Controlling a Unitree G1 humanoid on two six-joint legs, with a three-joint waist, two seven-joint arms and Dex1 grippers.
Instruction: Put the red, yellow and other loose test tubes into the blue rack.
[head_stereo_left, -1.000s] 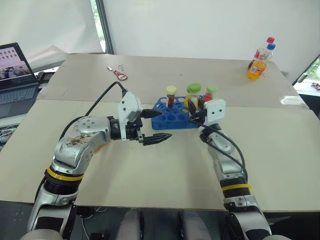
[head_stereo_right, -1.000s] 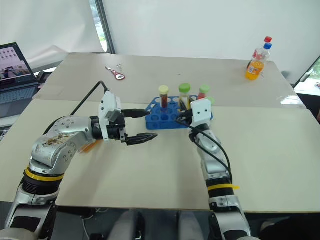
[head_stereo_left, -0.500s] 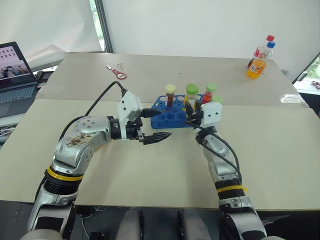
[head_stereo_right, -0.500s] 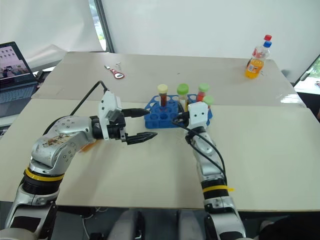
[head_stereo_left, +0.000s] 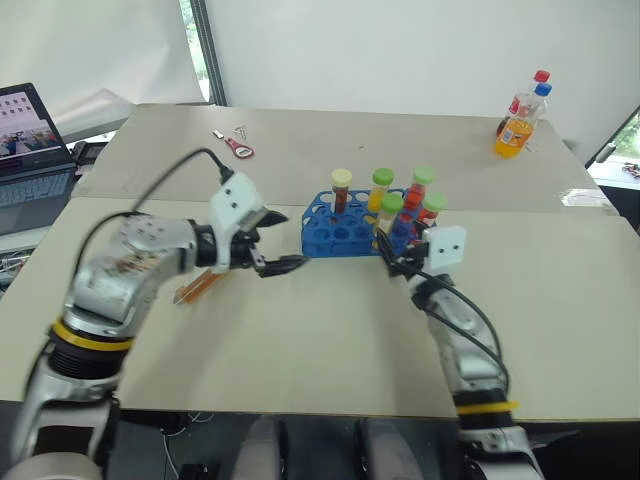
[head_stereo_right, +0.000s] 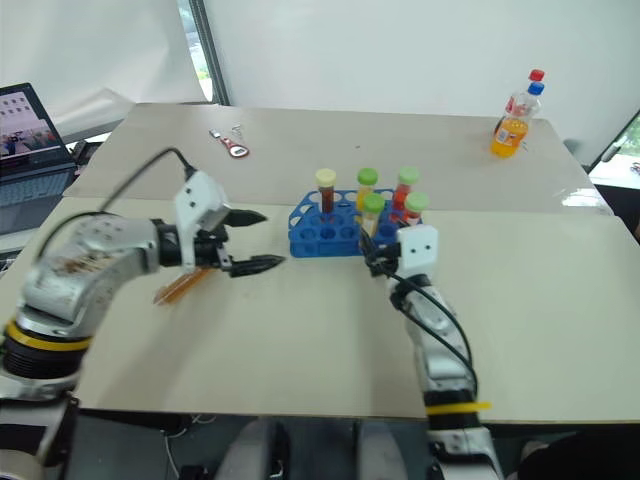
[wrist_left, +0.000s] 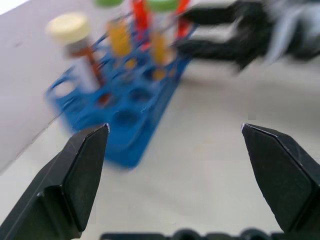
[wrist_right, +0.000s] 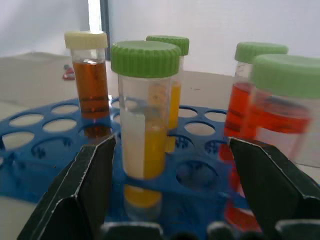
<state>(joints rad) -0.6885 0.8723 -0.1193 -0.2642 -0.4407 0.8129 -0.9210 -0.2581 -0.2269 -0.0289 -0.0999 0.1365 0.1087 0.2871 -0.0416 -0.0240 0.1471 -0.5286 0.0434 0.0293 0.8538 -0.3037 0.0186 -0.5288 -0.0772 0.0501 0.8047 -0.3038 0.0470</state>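
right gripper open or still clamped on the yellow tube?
Open. The right gripper has both fingers standing clear of the yellow tube, which sits upright in the blue rack.

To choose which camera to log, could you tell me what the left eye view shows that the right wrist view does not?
Left eye view extras: the left gripper, open, a loose orange tube lying on the table near it, the laptop and the soda bottle. Shared: the right gripper open, a green-capped yellow tube standing at its fingers, the blue rack and the cream-capped brown tube upright in it.
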